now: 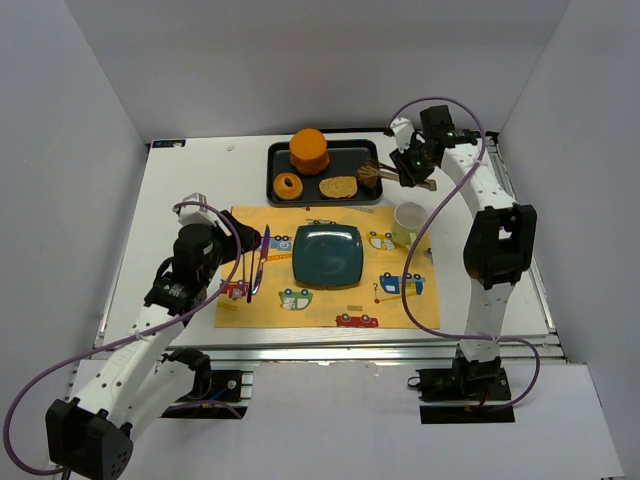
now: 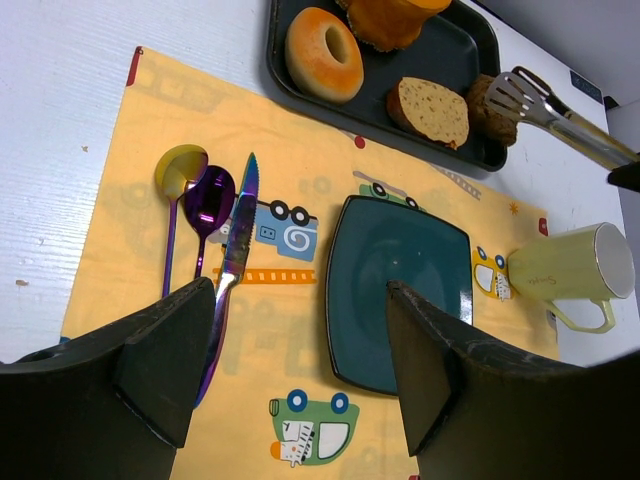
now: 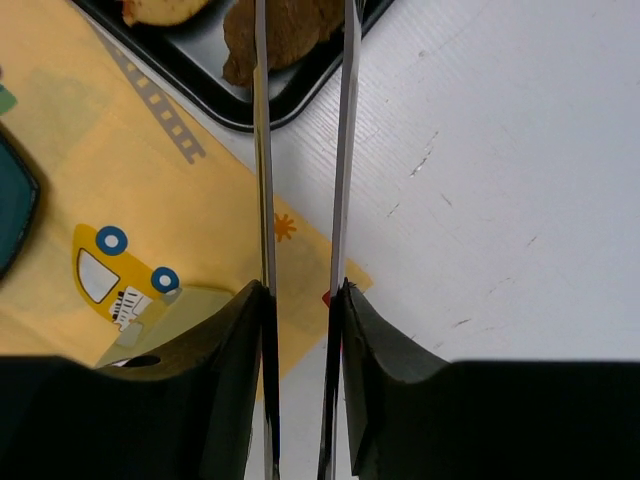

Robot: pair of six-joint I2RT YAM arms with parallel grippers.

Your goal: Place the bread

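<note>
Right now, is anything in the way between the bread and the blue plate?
Nothing I can see. The roll and slice sit in the tray; only flat mat lies between it and the plate. The cup stands off to the side.

From above and behind, the top view takes in the whole counter (image 1: 190,190), the left pincer (image 2: 298,290) camera faces low across the placemat (image 2: 130,250), the right pincer (image 3: 300,290) camera looks closely along the tongs (image 3: 262,150), and all share one end of the tray (image 1: 345,160).
</note>
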